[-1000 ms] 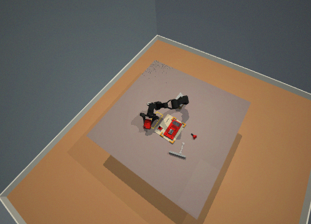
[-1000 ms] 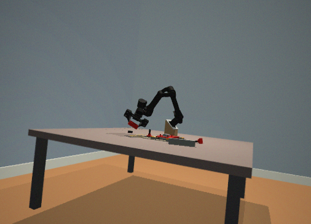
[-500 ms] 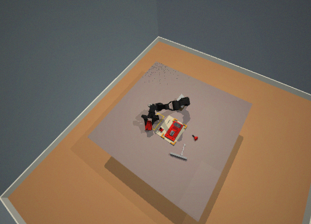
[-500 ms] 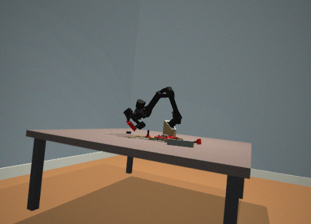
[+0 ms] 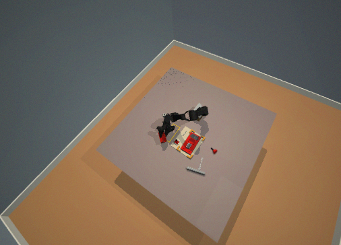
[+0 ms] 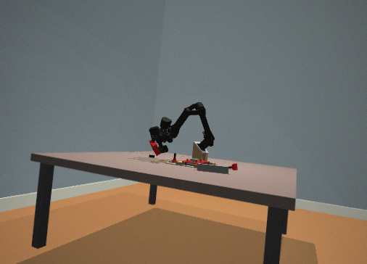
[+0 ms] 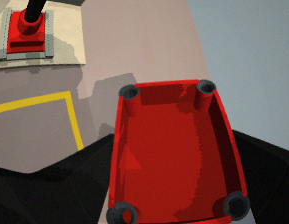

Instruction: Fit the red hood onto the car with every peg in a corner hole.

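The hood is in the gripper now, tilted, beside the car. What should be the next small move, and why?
Probably level the hood first, then carry it sideways over the chassis. The gripper holds it above the table, steeply tilted, off to the side of the jig, so its corner holes cannot meet the pegs yet.
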`<act>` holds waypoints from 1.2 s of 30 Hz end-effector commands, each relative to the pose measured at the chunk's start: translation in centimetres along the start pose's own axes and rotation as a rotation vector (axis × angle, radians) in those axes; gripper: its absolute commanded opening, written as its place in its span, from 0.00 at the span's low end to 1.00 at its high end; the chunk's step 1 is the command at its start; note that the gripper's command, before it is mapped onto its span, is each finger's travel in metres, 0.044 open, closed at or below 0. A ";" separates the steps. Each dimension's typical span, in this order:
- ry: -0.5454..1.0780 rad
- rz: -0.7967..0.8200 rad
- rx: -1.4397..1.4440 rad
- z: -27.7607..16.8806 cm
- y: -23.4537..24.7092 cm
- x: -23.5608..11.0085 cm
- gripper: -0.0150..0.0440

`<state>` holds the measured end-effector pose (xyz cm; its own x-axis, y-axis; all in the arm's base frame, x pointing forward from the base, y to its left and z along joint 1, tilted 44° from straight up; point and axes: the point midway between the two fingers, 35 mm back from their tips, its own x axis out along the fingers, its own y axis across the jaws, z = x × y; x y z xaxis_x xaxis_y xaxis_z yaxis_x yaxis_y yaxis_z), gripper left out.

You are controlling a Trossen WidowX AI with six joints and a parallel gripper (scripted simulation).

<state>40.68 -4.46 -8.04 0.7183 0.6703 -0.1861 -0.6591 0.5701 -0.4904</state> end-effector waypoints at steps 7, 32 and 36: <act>0.000 -0.002 -0.215 0.0 -0.1 0.0 0.25; 0.001 -0.002 -0.917 -0.4 1.0 0.3 0.25; 0.001 -0.002 -1.040 -0.6 1.4 0.4 0.25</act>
<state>40.26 -3.73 -9.06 0.7175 0.6718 -0.1842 -0.1916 -0.0639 -0.9794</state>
